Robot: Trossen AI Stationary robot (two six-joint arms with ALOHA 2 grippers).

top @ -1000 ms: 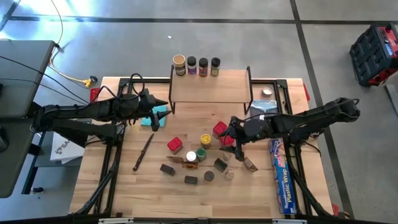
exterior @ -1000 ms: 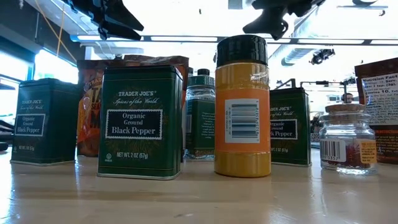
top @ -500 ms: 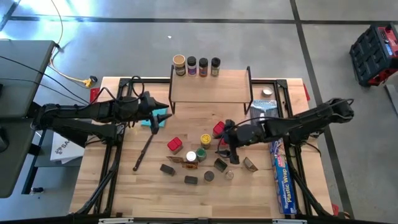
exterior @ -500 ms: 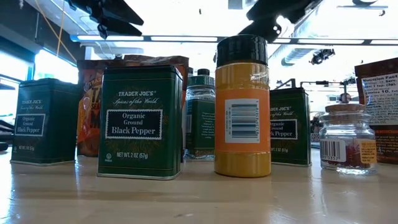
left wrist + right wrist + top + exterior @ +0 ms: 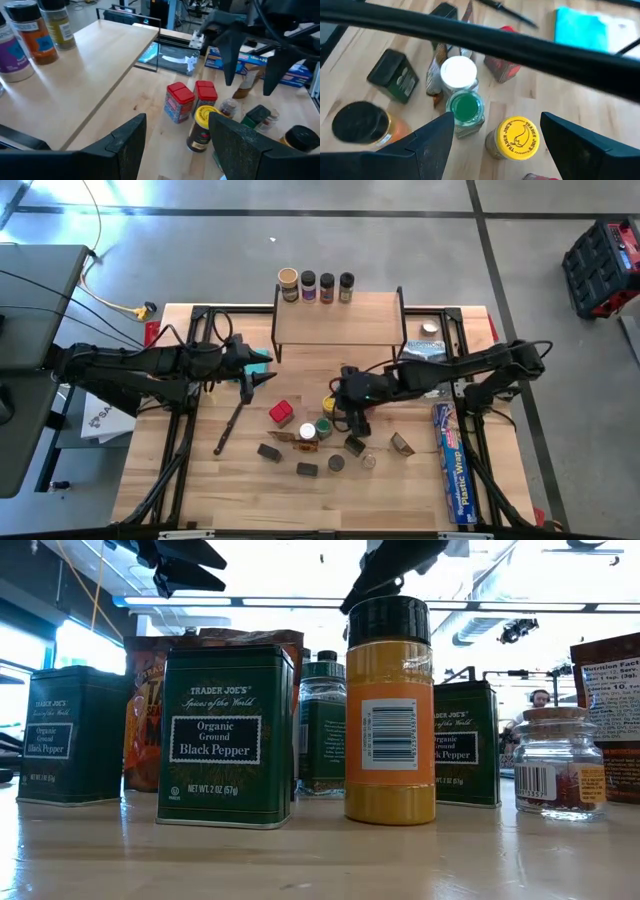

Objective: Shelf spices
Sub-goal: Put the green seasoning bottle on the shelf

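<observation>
1. High view: the shelf, a light wooden top on thin black legs, stands at the table's far edge with four jars lined along its back. The other spices cluster on the table in front of it: red boxes, dark tins, round jars. The right gripper hovers over the yellow-lidded jar; the left gripper hangs near the shelf's left legs.
2. Low view: dark green black-pepper tins and an orange jar with a black lid stand upright.
3. Left wrist view: its fingers are spread wide, holding nothing; two red boxes sit side by side just beside the yellow-lidded jar.
4. Right wrist view: fingers spread wide and empty above the yellow lid, with green-lidded and white-lidded jars adjacent.
</observation>
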